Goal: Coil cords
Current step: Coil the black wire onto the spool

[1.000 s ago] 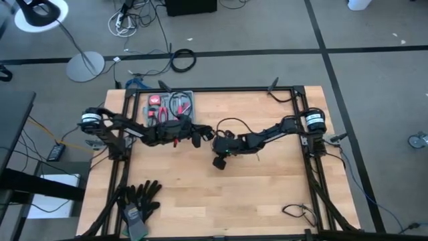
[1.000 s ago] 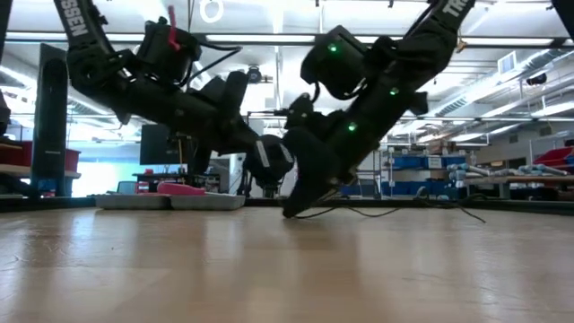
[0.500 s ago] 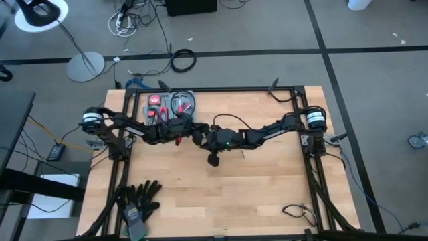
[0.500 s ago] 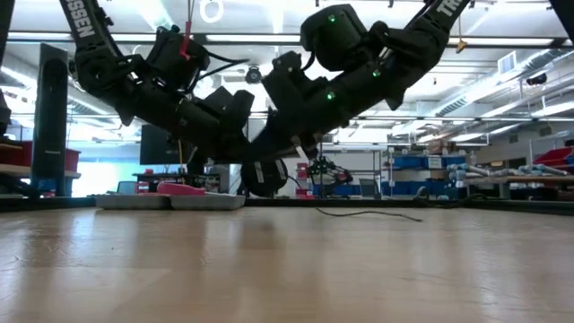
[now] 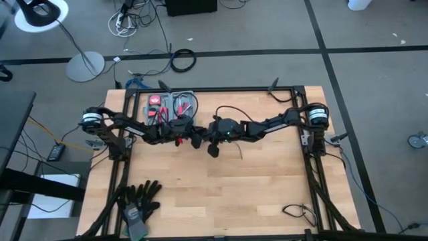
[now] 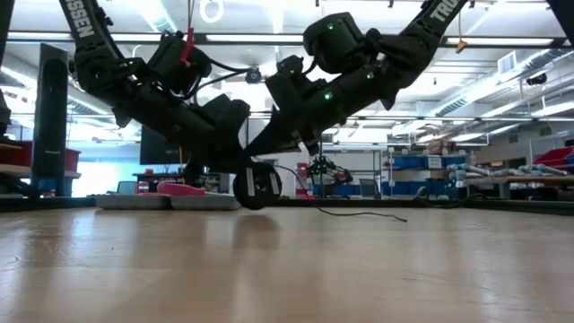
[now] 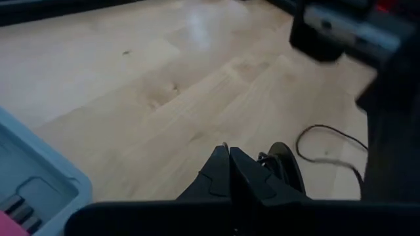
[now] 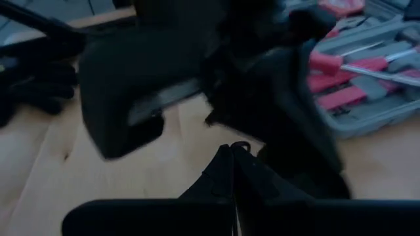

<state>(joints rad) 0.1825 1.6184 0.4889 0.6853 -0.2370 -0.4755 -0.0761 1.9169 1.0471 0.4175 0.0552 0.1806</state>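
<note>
Two dark arms, one cord [image 5: 231, 109], one tool case [image 5: 171, 105], one pair of black gloves [image 5: 139, 199].

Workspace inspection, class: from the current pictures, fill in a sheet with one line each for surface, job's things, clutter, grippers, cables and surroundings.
Surface: wooden table, bare over most of its near half.
Job's things: cords, a thin black wire lying on the table, ending at a round black puck just above the wood under the arms.
Clutter: grey tool case with red-handled tools at the far edge; black gloves at the near left corner; safety glasses at the near right edge.
Grippers: left gripper and right gripper meet at the table's middle, both with fingers closed together.
Cables: arm wires at the right edge.
Surroundings: lamp stand and floor cables beyond the table.
</note>
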